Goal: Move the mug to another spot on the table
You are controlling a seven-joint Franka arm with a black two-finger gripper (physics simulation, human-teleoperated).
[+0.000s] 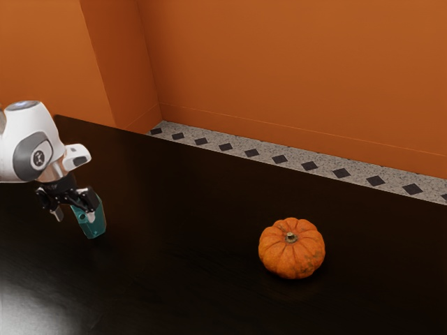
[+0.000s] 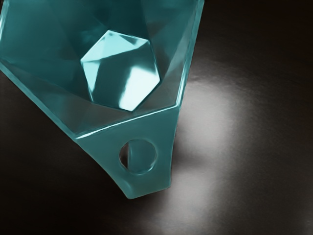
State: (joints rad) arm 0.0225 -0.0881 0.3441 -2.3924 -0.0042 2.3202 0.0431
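Mug [image 1: 92, 222]: teal, standing at the exterior view's left.
Gripper [image 1: 82, 206]: open at the mug.
Open room: bare tabletop stretches to the pumpkin [image 1: 291, 248], well apart.
Table [image 1: 181, 209]: black, glossy; far edge bordered by speckled floor [image 1: 307, 164].
Walls [image 1: 293, 63]: orange.

Arm [image 1: 31, 150] enters at the exterior view's left edge, with the white wrist link bent downward. The hand points down, canted a little toward the exterior view's right. Gripper [image 1: 73, 207] sits low on that side, black fingers [image 1: 86, 202] spread apart at the teal mug [image 1: 91, 223]. The mug stands on the table by the hand, and the wrist camera looks straight into its open top.
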